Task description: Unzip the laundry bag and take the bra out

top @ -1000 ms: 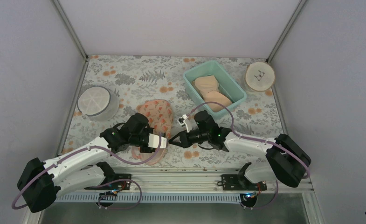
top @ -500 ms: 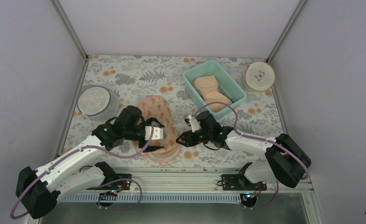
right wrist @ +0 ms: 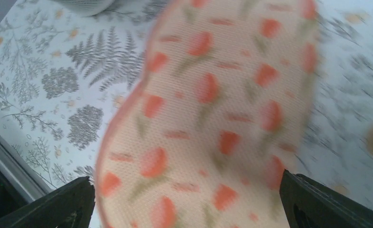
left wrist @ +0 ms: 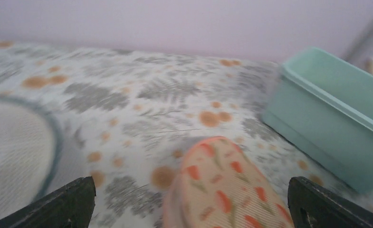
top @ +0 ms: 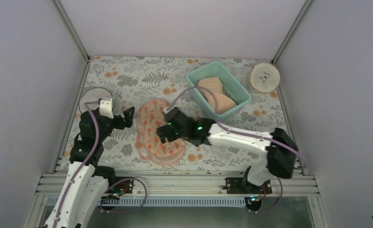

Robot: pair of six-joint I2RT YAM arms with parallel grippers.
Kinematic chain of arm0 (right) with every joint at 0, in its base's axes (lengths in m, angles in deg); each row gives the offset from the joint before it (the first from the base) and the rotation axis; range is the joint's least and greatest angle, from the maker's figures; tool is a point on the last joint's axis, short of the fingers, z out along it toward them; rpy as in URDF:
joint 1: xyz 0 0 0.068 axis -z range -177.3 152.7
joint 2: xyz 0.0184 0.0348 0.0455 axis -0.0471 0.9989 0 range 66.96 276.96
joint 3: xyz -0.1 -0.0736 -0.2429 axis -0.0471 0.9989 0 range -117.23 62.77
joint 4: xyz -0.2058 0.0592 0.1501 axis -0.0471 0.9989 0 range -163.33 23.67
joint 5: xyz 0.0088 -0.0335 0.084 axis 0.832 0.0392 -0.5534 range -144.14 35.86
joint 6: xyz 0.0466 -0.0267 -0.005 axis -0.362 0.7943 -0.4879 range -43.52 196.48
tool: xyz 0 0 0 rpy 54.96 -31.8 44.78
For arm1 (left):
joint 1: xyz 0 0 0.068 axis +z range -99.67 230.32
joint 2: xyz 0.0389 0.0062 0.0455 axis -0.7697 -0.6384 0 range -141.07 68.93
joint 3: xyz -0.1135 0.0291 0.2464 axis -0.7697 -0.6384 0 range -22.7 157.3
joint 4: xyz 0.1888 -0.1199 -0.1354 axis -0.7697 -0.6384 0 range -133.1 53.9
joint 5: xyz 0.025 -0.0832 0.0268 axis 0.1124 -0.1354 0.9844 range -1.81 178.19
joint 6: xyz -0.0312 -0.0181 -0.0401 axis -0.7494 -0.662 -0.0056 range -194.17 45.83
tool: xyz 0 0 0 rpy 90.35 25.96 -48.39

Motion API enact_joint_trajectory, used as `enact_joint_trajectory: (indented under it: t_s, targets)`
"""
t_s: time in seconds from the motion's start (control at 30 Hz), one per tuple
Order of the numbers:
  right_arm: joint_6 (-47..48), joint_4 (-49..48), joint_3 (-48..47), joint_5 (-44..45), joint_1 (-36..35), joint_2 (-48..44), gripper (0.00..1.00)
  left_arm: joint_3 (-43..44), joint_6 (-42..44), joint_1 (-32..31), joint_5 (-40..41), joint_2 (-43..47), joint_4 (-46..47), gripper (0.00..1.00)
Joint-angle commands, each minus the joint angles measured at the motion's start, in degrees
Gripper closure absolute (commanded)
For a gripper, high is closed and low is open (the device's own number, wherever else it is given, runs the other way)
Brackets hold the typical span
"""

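Observation:
The laundry bag [top: 152, 124], a peach mesh pouch with orange tulip print, lies on the table between the arms. My left gripper [top: 126, 116] hangs open to its left, clear of it. In the left wrist view the bag's far end [left wrist: 222, 187] sits low between the two spread fingertips [left wrist: 75, 202]. My right gripper [top: 162, 133] hovers open over the bag's right side. The mesh [right wrist: 213, 118] fills the right wrist view between the wide-apart fingertips [right wrist: 61, 204], with nothing pinched. The bra is visible.
A teal bin [top: 235, 87] holding a pale beige bra [top: 216, 94] stands at the back right. A round white drum [top: 92, 98] sits at the left edge, also as a blurred white drum [left wrist: 13, 156] in the left wrist view. A wooden disc [top: 264, 77] lies in the far right corner.
Both grippers have opened and let go of the bag. The left arm pulled back to the left and up. The right arm moved toward the back over the bag, which has shifted slightly.

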Motion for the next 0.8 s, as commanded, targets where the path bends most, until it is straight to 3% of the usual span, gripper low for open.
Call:
enact_joint_trajectory:
  t_s: [0.0,0.17,0.37,0.77]
  targets:
    - [2.3,9.2,-12.9,16.5,-9.2,14.4,0.00,-3.9,-13.4,5.7,9.8,4.5,-1.1,0.00]
    - [3.3,15.2,-26.8,21.7,-13.6,28.9,0.00,-9.2,-16.7,10.7,9.3,8.8,0.9,0.00]
    - [2.9,21.2,-36.1,28.9,-17.1,36.9,0.00,-12.3,-15.3,11.7,10.8,12.0,5.4,0.00]
    - [-0.6,28.8,-35.4,35.6,-18.1,36.0,0.03,-13.7,-15.3,11.7,9.0,12.7,7.7,0.00]
